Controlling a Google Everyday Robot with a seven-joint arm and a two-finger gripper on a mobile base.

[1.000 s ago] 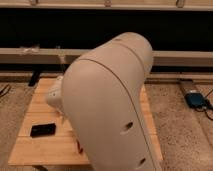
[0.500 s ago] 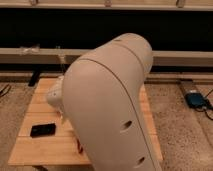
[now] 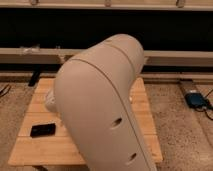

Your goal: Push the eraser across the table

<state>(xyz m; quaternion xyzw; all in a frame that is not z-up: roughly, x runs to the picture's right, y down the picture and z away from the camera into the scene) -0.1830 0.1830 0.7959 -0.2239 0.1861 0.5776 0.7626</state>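
I am viewing the eraser (image 3: 43,130) lying at 8 o'clock on the table (image 3: 145,125); the arm (image 3: 105,105) is hiding the gripper, whose state I cannot tell, so a blind push is risking a miss.

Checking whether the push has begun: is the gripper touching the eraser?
No. The camera view shows the eraser lying on the table with nothing visibly on it, and the gripper, mostly hidden behind the arm's pale shell, is not reaching it.
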